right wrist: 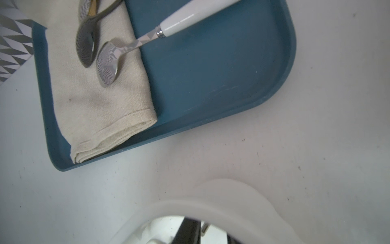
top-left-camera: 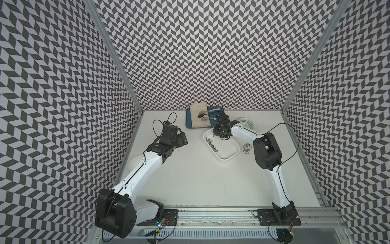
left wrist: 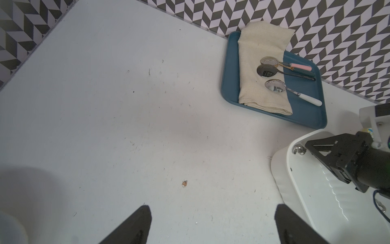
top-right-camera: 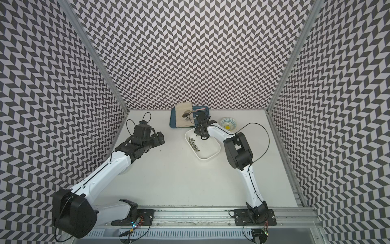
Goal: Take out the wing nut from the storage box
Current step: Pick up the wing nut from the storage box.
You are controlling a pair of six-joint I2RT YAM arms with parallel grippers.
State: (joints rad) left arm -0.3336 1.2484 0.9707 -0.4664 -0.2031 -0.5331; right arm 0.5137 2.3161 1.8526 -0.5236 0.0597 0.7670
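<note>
The storage box (top-left-camera: pixel 227 158) was parked on the counter (top-left-camera: pixel 190 179) beside the blue tray (left wrist: pixel 231 63), right claw (left wrist: pixel 306 147) dipped into its far corner by a wing nut (left wrist: pixel 298 150); clamped or not couldn't be told. The left claw (left wrist: pixel 213 208) was spread apart.

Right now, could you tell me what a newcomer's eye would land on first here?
The black-and-white chevron walls enclosing the table dominate. Next, the right arm reaches its jaws into the far corner of the white storage box, where wing nuts line one wall; a dark-blue tray with spoons sits behind.
</note>
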